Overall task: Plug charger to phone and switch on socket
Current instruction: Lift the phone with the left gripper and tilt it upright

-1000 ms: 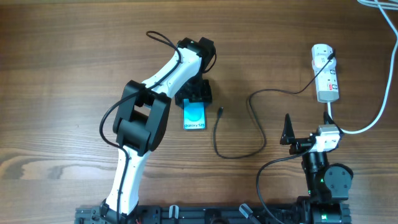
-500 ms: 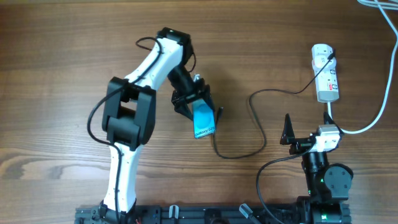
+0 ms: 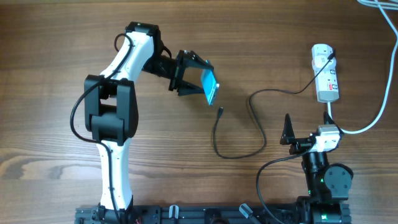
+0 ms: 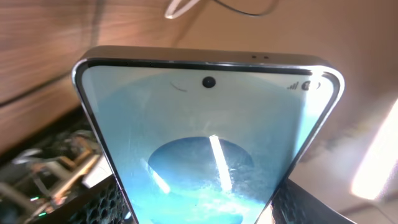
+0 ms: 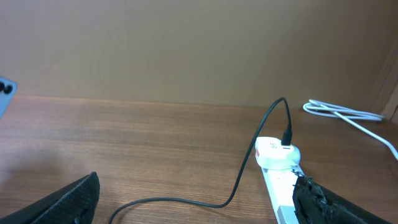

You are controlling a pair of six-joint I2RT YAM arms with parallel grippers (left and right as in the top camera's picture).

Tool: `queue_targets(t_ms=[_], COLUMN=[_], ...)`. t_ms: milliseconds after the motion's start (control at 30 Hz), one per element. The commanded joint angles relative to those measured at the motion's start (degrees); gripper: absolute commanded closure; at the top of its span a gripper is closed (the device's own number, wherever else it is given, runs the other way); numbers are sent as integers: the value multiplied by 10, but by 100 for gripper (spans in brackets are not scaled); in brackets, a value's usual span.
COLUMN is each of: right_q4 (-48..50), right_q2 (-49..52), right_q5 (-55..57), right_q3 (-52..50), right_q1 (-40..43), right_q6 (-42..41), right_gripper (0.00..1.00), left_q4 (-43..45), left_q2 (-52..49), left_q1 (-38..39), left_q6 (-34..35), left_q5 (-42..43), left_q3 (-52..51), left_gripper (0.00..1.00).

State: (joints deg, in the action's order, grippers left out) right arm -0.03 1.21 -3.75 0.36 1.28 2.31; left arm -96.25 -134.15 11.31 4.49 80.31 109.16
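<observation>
My left gripper (image 3: 198, 83) is shut on the phone (image 3: 209, 86), a cyan-screened smartphone held tilted on its edge above the table; its screen fills the left wrist view (image 4: 208, 149). The charger, a thin black cable (image 3: 239, 134), loops on the table with its connector tip (image 3: 220, 112) just below the phone, and its other end runs to the socket (image 3: 325, 73), a white power strip at the right. The socket (image 5: 277, 155) and cable (image 5: 249, 168) also show in the right wrist view. My right gripper (image 3: 291, 134) is open and empty at the lower right.
A thick white cord (image 3: 373, 121) runs from the socket area around the right edge to the top right corner. Its coil shows in the right wrist view (image 5: 345, 115). The left arm reaches across the table's upper left.
My left gripper lifted the phone off the table, swung it up and to the right, and turned it on edge. The right arm has not moved.
</observation>
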Motion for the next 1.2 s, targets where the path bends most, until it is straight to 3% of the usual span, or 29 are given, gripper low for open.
queue_targets(t_ms=[0,367,1167], right_q4=[1,1,1], right_q2=[-4,-4,-4], right_q5=[6,6,6], right_q3=[-1,-1,-1], right_q1=[-2,-2,-2], right_q6=[7,7,7], right_gripper=[0,0,0], left_q4=[-4,-4,-4], left_q2=[-3,2,3], left_q1=[-2,-44,-45], left_q6=[-3,13,13], left_q5=[101,101,101], left_q3=[12,12,12], left_gripper=[27,29,28])
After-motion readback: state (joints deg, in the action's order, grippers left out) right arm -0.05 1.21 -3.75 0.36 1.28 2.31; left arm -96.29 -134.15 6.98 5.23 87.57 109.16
